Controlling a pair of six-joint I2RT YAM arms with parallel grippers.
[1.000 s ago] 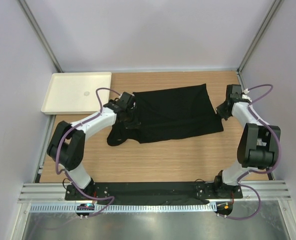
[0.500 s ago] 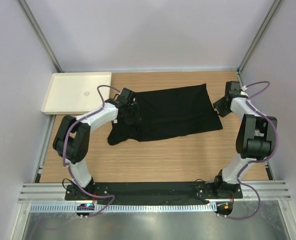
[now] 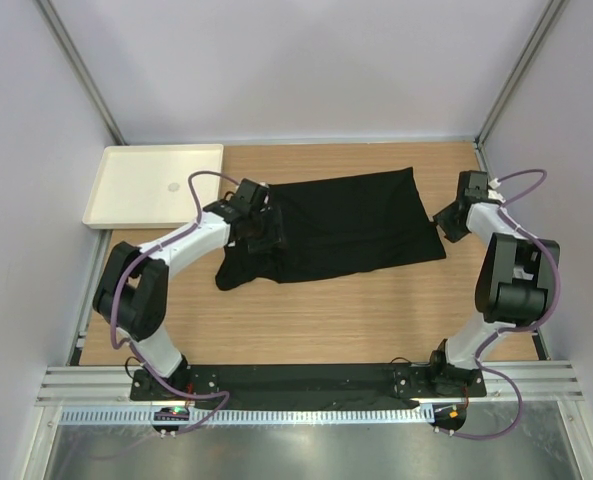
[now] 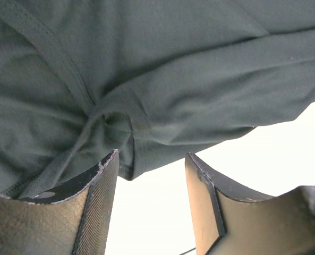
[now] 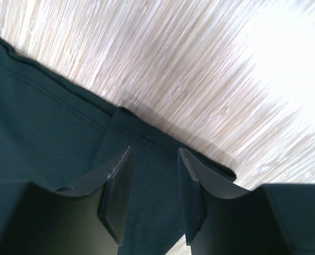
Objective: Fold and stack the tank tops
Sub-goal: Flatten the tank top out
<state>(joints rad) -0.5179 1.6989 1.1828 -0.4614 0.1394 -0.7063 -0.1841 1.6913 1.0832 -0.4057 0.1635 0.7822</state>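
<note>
Hovering w/ fingers apart and nothing between them, the left gripper (image 3: 259, 222) sits over the left end of the tank top (image 3: 351, 225). Its wrist view shows bare bright table in the gap. A twisted seam of cloth lies just beyond the left finger (image 4: 93, 212), touching or nearly so, can't tell which. The right gripper (image 3: 446, 222) is also parted, moderately, and not clamped on anything. Its wrist view shows flat dark cloth under the gap, a turned-over hem corner (image 5: 120, 114) just ahead of the tips, and wood grain beyond.

Outward from there: the top lies on the table (image 3: 326, 320), toward the far half, w/ its long axis running left-right, i.e. straight from one gripper to the other. Each arm has one end: the left arm is nearest the strap/neck end, the right arm nearest the hem end. The left end is untidy. A rumpled lump (image 3: 234, 272) trails toward the near edge beside the left forearm, while the rest is fairly flat. A white tray (image 3: 146, 185) sits far left, well apart from the cloth.

Judgement: the next grab prob. turns on that axis. An end-to-end fold means carrying one short end along it toward the other arm. A lengthwise fold means both arms taking one long edge together. The lump likely needs sorting first, and the left arm is closer to it.
</note>
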